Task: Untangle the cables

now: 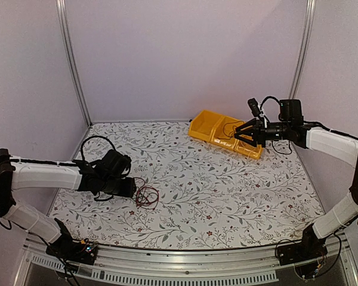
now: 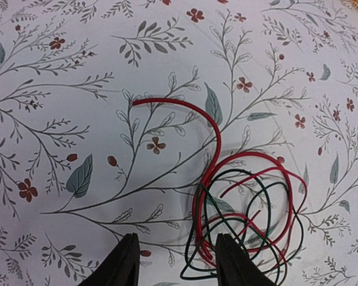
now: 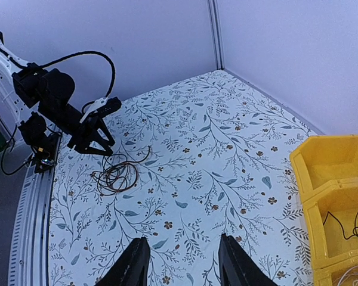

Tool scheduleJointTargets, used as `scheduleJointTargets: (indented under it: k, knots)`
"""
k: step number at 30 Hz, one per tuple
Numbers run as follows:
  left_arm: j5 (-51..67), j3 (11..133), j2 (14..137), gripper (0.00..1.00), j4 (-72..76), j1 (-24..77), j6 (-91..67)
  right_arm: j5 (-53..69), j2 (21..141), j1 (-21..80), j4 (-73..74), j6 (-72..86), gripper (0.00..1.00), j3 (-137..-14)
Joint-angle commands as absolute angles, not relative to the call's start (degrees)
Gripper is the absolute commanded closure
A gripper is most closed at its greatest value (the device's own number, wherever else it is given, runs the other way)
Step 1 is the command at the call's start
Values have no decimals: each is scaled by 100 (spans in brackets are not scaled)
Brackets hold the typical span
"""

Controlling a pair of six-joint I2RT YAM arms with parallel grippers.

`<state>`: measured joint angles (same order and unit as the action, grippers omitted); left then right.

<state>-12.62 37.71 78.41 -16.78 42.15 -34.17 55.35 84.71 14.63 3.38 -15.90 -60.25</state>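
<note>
The cables (image 1: 146,195) lie in a small tangle of red and black loops on the floral table, left of centre. In the left wrist view the cables (image 2: 244,208) sit just ahead of my right fingertip (image 2: 232,262), with one red end curving away to the upper left. My left gripper (image 2: 178,265) is open and empty, low over the table beside the tangle; it also shows in the top view (image 1: 129,188). My right gripper (image 1: 238,132) is open and empty, held high near the yellow bins. The right wrist view shows the cables (image 3: 116,174) far off.
A row of yellow bins (image 1: 224,132) stands at the back right; one bin (image 3: 340,223) holds a thin black wire. Grey walls and metal posts close the back and sides. A metal rail runs along the near edge (image 1: 185,256).
</note>
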Motion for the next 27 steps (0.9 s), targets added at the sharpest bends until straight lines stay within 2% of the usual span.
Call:
scheduleJointTargets:
  k: [1, 8, 9, 11, 12, 16, 20, 27]
  knots:
    - [-1055, 4087, 8252, 56, -1907, 4088, -3281, 5580, 8309, 1491, 301, -1818, 56, -6062]
    - [-1030, 4384, 8769, 69, -1751, 4055, -3013, 5570, 8380, 1488, 383, -1934, 57, -6091]
    - [-1037, 4431, 8827, 76, -1754, 4047, -2965, 5572, 8390, 1489, 383, -1938, 57, -6090]
    - [-1051, 4581, 8878, 96, -1852, 4046, -2885, 5568, 8417, 1491, 393, -1957, 57, -6098]
    - [-1069, 4655, 8854, 100, -1940, 4048, -2845, 5568, 8426, 1492, 395, -1952, 57, -6095]
    - [-1259, 4924, 8388, 100, -2313, 4062, -2630, 5589, 8429, 1493, 384, -1943, 57, -6078]
    - [-1248, 5300, 7411, 100, -2591, 4189, -2288, 5605, 8458, 1492, 365, -1942, 57, -6063]
    - [-1370, 6492, 5532, 100, -2274, 5269, -1456, 5659, 8576, 1494, 376, -1923, 57, -6064]
